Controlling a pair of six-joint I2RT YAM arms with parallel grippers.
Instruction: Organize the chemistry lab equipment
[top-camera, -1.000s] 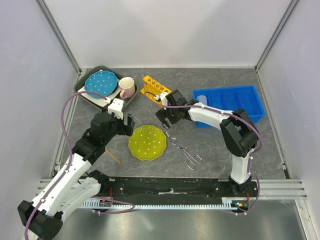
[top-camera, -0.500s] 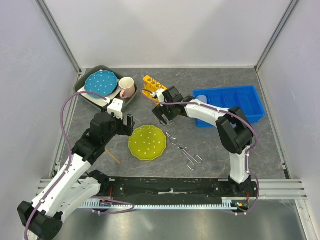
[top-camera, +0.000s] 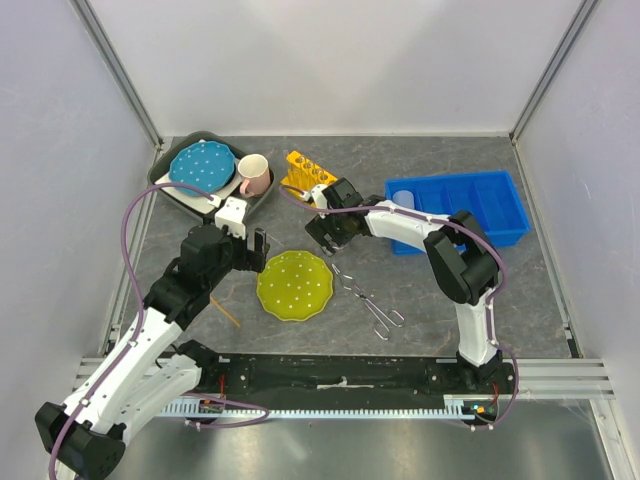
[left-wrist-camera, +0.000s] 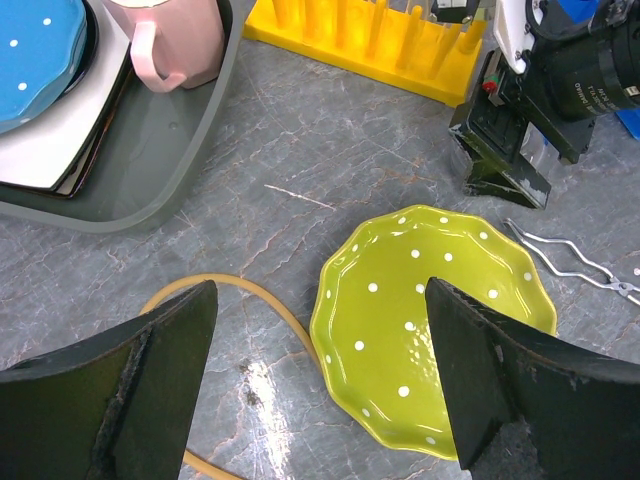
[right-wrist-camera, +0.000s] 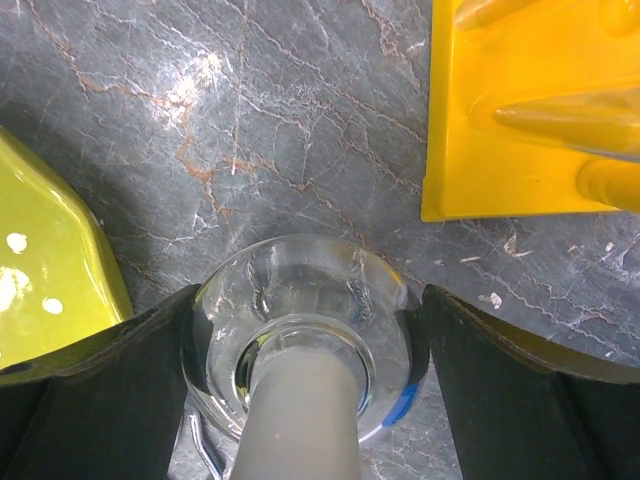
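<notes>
We see the right gripper (top-camera: 326, 237) low over the grey marbled table (top-camera: 420, 290), between the yellow test-tube rack (top-camera: 306, 170) and the yellow-green dotted plate (top-camera: 294, 285). Its wrist camera looks straight down on the small clear flask (right-wrist-camera: 290, 285), which stands upright on the table with its pale cap towards the lens. The two fingers (right-wrist-camera: 90, 390) are spread wide on either side of the glass. The pads sit right at its round sides, and from this angle we cannot say whether they press on it or only flank it. The rack's base lies just beyond the flask, apart from it, and we think a thin clear tube (right-wrist-camera: 565, 118) lies tilted across its posts, though the blur leaves us unsure. The left gripper (left-wrist-camera: 318, 285) hovers just beyond the back-left edge of the plate with its fingers wide apart and nothing between them. A tan looped cord (left-wrist-camera: 255, 295) lies on the table under it. The metal tongs (top-camera: 368, 300) lie flat on the table just right of the plate, not touching it. At the back left a grey tray (top-camera: 163, 186) holds the blue dotted plate (top-camera: 200, 163) and the pink mug (top-camera: 253, 175), the mug upright beside the rack's left end. A blue compartment tray (top-camera: 470, 232) sits at the right, behind the right arm's elbow.
</notes>
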